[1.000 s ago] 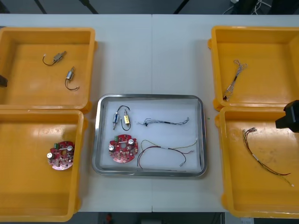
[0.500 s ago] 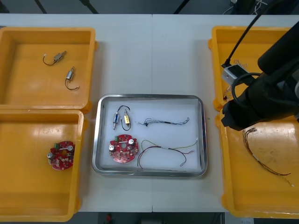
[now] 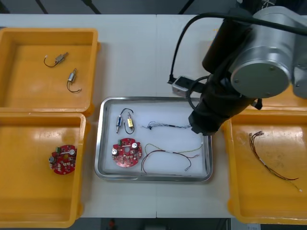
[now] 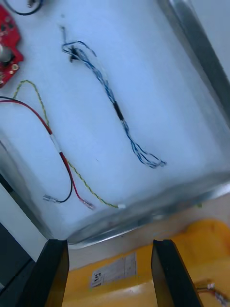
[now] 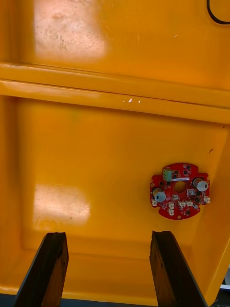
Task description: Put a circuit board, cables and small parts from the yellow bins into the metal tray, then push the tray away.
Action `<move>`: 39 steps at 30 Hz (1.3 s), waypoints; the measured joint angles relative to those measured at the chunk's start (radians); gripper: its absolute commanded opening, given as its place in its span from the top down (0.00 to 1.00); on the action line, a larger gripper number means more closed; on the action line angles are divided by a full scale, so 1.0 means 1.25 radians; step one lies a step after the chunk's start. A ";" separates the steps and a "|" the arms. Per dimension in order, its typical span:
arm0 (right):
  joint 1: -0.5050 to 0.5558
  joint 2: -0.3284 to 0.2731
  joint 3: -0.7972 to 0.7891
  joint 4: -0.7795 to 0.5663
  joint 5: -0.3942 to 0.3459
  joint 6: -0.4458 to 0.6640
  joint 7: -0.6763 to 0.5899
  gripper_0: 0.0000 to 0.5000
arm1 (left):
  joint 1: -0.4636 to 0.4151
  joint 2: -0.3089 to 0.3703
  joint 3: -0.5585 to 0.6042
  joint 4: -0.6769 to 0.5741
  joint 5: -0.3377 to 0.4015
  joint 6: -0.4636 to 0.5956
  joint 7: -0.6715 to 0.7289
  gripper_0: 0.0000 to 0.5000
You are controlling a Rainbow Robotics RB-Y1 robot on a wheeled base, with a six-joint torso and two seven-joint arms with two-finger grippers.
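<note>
Metal tray [image 3: 153,178] sits on the table [image 3: 153,57] between the yellow bins [image 3: 48,33]. Its side rims are just beside the near bins' walls, and you have a strip of bare table beyond its far rim. Inside, on the white lining, a circuit board [image 3: 126,153] and small metal parts [image 3: 123,122] lie toward the left rim, a blue and white cable [image 3: 168,126] across the middle, and a red and yellow cable [image 3: 170,155] toward the near rim. Your right pincer [image 4: 110,249] hangs wide, holding nothing, above the tray's right rim beside the near right bin [image 3: 249,201]; the blue and white cable's end lies close to that rim. Your right arm [image 3: 240,81] covers the tray's far right corner. Your left pincer [image 5: 108,240] is wide too, holding nothing, over the near left bin [image 3: 29,201], where a second circuit board [image 5: 179,190] lies toward the wall facing the tray.
</note>
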 measured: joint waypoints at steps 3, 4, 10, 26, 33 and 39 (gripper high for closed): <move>-0.030 0.034 0.050 0.026 -0.001 -0.019 0.118 0.00 | 0.007 0.000 0.000 0.000 -0.008 -0.008 0.000 0.00; -0.038 0.043 0.066 0.029 0.000 -0.026 0.136 0.00 | 0.010 0.000 0.000 0.000 -0.010 -0.013 0.000 0.00; -0.067 0.098 0.162 0.030 0.037 -0.064 0.140 0.00 | 0.026 0.000 0.000 0.000 -0.024 -0.027 0.000 0.00; -0.068 0.231 0.352 0.031 0.182 -0.097 0.149 0.00 | 0.029 0.000 -0.018 0.000 -0.046 -0.033 0.000 0.00; -0.068 0.264 0.413 0.031 0.221 -0.097 0.138 0.00 | 0.029 0.001 -0.019 0.000 -0.047 -0.033 0.000 0.00; -0.067 0.278 0.469 0.032 0.274 -0.099 0.106 0.00 | 0.029 0.001 -0.019 0.000 -0.047 -0.034 0.000 0.00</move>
